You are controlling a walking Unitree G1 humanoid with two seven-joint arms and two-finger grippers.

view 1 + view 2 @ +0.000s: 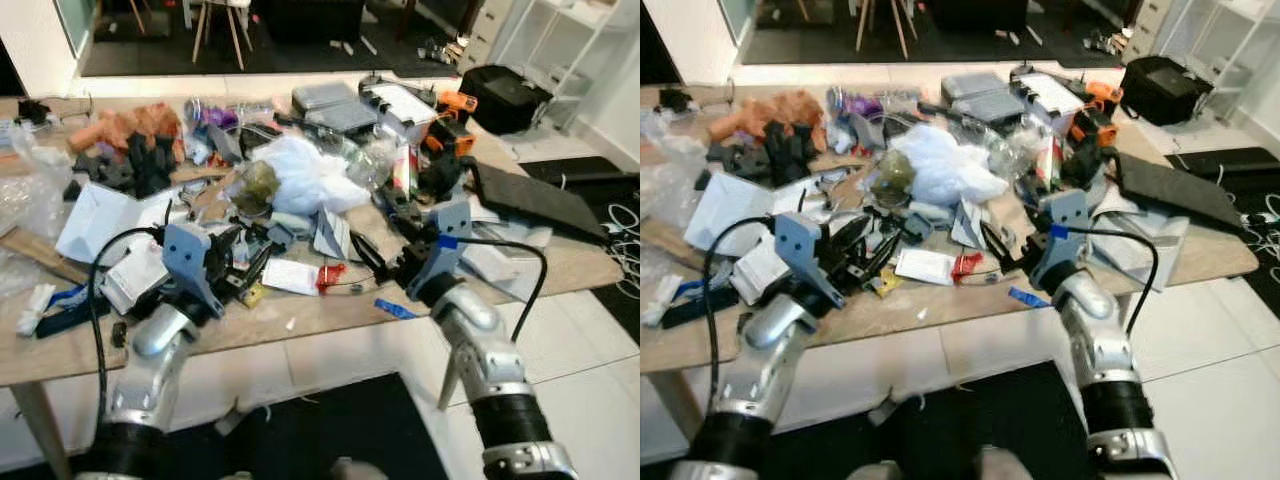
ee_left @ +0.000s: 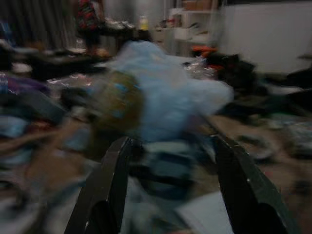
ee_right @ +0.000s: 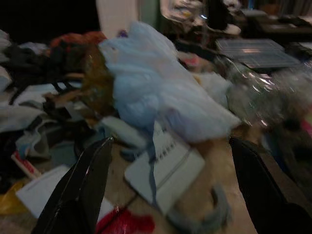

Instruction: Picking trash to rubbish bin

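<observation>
**Two open grippers poised over a table of trash**

Two arms reach over the near edge of the wooden table (image 1: pixel 330 315) in the left eye view. The left gripper (image 1: pixel 243 262) sits at lower left of centre, fingers spread and holding nothing, among dark clutter. The right gripper (image 1: pixel 372 262) sits right of centre, also spread and empty, just beside a red scrap (image 1: pixel 330 274) and a white card (image 1: pixel 290 275). Between them, higher in the frame, lies a crumpled white plastic bag (image 1: pixel 305 178) with a brownish wad (image 1: pixel 256 187) touching its left side. A blue strip (image 1: pixel 396 309) lies near the table edge at lower centre.

Right eye view: same layout, shifted slightly left. An orange tool (image 1: pixel 1095 112) stands at upper right, a black bag (image 1: pixel 1160 88) on the floor beyond. No rubbish bin can be made out.

Left wrist view: blurred and dim. The two black fingers (image 2: pixel 109 187) stand well apart in the lower frame, with the pale bag centre frame beyond them.

Right wrist view: fingers (image 3: pixel 80 192) spread wide at the lower corners; the bag fills the upper centre, a folded white paper (image 3: pixel 165 168) below it, the red scrap at the bottom edge.

Judging by this, the step is approach and selection, nothing yet grasped. The next move likely calls for committing one gripper to a single piece, probably the bag or the red scrap, lowering around it and closing without snagging neighbouring cables.
</observation>
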